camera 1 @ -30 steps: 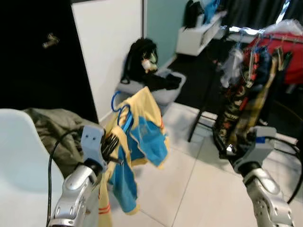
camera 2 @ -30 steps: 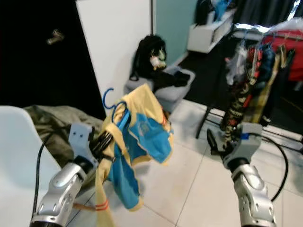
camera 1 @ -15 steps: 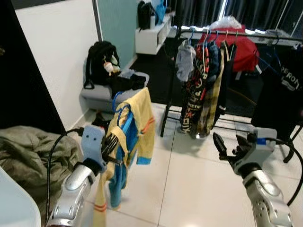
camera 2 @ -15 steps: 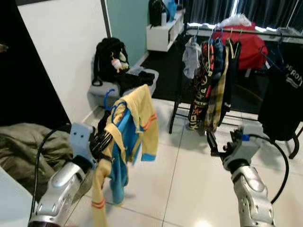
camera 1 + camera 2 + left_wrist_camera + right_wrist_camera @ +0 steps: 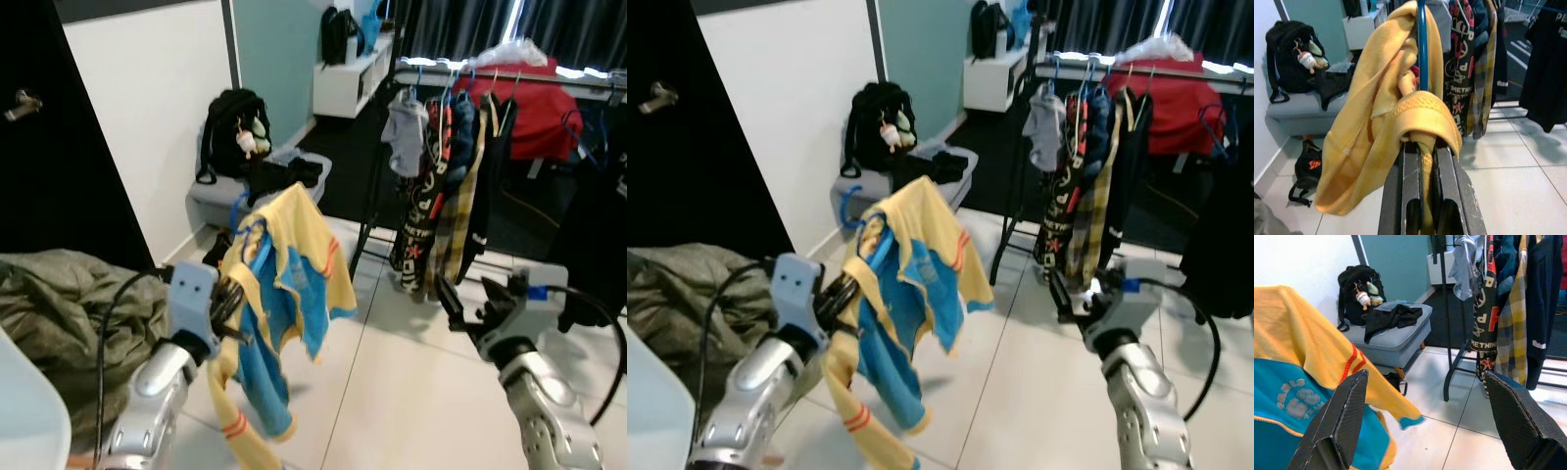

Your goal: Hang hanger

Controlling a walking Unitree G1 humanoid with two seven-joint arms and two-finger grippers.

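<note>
Risk of snagging: loose yellow-and-blue shirt [image 5: 284, 294] draped unevenly on blue hanger [image 5: 257, 240], long yellow sleeve trailing low toward tiled floor [image 5: 392, 382], liable to catch on left arm cable or drag off during carry. Risk of slip: left pincer [image 5: 1422, 147] clamped on hanger together with a fold of yellow fabric, so grip partly on cloth, not bare plastic; possible twist or slide when tilted up to the rail. Risk of miss at clothes rack [image 5: 490, 78]: dark and plaid garments bunched at left part of rail, wide free stretch to their right, blue hook small and curled near the shirt collar, easy to bump hanging clothes or hook onto another hanger. Rack well apart from hanger at present, more walking needed; sway of garment during steps likely. Right pincer [image 5: 468, 305] released, fingers spread wide, grasping nothing, held out front toward rack base, free to steady the shirt if needed. Hanger: thin blue plastic, hook at top just above yellow collar, mostly hidden under shirt. Shirt: yellow body, blue front panel with pale print, red-orange stripe near sleeve, bunched and lopsided. Position: held up in front of left side, above floor, near grey ottoman [image 5: 220, 186] with black backpack [image 5: 227, 132] behind.
</note>
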